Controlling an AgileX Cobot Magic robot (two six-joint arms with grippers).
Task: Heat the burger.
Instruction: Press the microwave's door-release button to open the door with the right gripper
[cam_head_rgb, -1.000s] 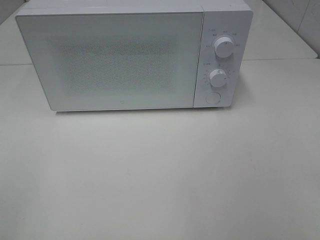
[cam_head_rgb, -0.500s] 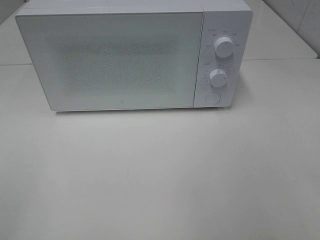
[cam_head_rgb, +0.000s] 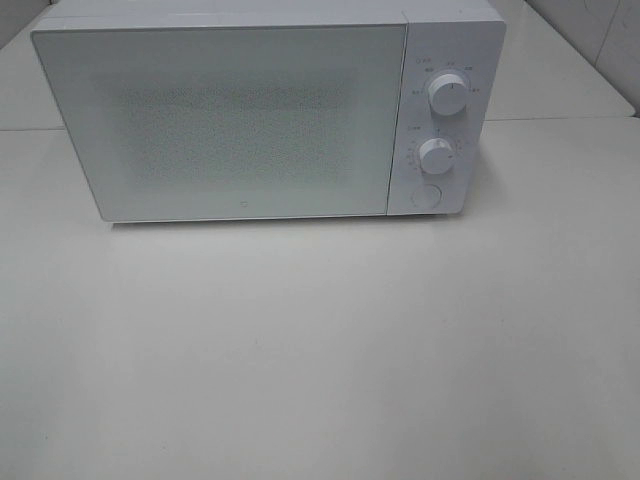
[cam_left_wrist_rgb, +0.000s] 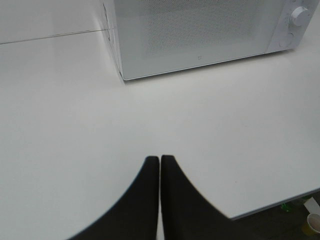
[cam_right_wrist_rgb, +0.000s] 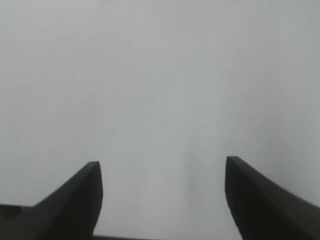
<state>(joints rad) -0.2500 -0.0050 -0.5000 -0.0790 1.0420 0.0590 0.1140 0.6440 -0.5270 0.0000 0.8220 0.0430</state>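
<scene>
1. Exterior high: the white box-shaped microwave (cam_head_rgb: 250, 120) fills the upper frame, door closed; I see no burger anywhere.
2. I read the left gripper (cam_left_wrist_rgb: 160, 161) as pressed together and the right gripper (cam_right_wrist_rgb: 162, 164) as spread, both empty.
3. I can't tell whether it's inside heating or not yet loaded.

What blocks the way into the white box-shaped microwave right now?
The white box-shaped microwave has its frosted door shut across the whole opening. The burger shows in no view, so nothing more about its path can be judged.
</scene>
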